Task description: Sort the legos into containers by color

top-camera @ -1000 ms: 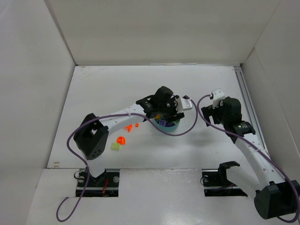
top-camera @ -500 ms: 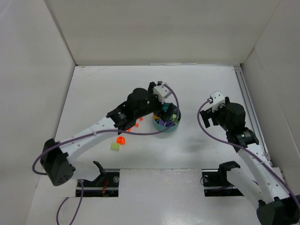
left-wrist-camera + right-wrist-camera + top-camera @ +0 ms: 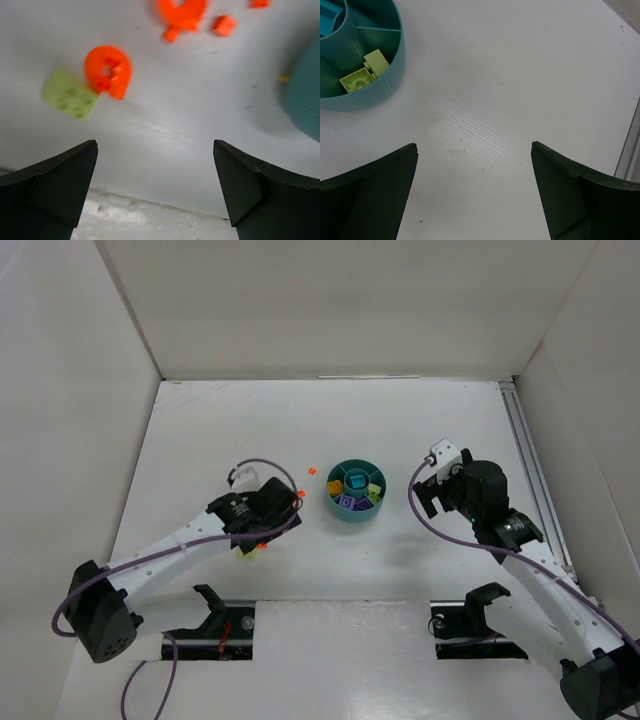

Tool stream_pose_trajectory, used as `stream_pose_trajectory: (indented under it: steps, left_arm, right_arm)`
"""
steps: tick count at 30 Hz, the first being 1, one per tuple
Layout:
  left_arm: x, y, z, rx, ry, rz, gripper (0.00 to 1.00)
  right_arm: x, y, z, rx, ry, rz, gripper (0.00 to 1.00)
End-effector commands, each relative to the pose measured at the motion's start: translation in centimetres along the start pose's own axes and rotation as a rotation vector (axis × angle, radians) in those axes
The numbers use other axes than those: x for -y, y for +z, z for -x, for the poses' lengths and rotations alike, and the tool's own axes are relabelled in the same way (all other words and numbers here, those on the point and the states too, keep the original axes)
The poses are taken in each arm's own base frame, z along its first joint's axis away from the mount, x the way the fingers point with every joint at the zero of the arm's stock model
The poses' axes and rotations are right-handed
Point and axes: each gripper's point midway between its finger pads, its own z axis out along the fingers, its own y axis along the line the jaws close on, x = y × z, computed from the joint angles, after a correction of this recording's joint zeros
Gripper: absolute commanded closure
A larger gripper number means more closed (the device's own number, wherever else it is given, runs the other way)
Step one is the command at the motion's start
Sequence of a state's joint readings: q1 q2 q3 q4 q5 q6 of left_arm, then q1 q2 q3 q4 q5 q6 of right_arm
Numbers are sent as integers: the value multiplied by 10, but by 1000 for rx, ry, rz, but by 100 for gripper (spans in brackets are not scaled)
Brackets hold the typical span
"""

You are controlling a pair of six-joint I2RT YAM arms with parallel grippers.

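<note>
The round teal dish stands mid-table, its containers holding purple, lime, yellow and teal legos. Loose legos lie to its left: a lime plate, an orange round piece, a second orange round piece and a small orange brick. My left gripper hangs open above these loose pieces, nothing between its fingers. The dish's edge shows at the right of the left wrist view. My right gripper stands open over bare table right of the dish, where lime bricks lie in one wedge.
White walls enclose the table on the left, back and right. A tiny orange piece lies apart, up-left of the dish. The table's front edge runs just below the left fingers. A rail borders the right side.
My left arm has pulled back from over the dish toward the near left, and its jaws have opened. The right gripper has shifted slightly left and stayed open.
</note>
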State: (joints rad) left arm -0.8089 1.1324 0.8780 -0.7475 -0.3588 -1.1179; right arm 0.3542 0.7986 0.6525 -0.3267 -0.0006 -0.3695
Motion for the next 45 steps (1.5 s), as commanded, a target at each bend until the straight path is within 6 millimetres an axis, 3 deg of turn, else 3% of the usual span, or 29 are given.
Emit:
stream_pose_trajectory:
  steps: [1,3,8,11,15,17,20,27,36,45]
  left_arm:
    - [-58,-11,-22,-44,-288,143,0]
    - [-74,-6,-31,-44,-414,163,0]
    - [-77,-24,-16,9,-668,43,10]
    - [-84,-24,-8,59,-791,55,14]
    - [-85,-18,-1,104,-872,81,9]
    - [-74,-13,9,139,-890,56,9]
    - [-77,-7,9,156,-939,95,9]
    - [-91,18,-15,127,-1013,156,12]
    - [-102,44,-26,120,-1077,205,21]
    - [-119,63,-11,124,-1086,252,42]
  right_arm:
    - [-1,1,16,61,9,10,1]
    - [-6,4,15,57,9,36,1]
    - [-11,5,15,59,9,68,1]
    - [-10,4,19,76,8,62,1]
    - [-9,3,16,72,17,52,1]
    - [-9,3,16,72,17,52,1]
    - [-7,7,10,48,22,42,1]
    - [-9,13,3,16,23,53,1]
    - [-6,16,2,5,32,49,1]
    - [1,20,-7,-32,42,26,1]
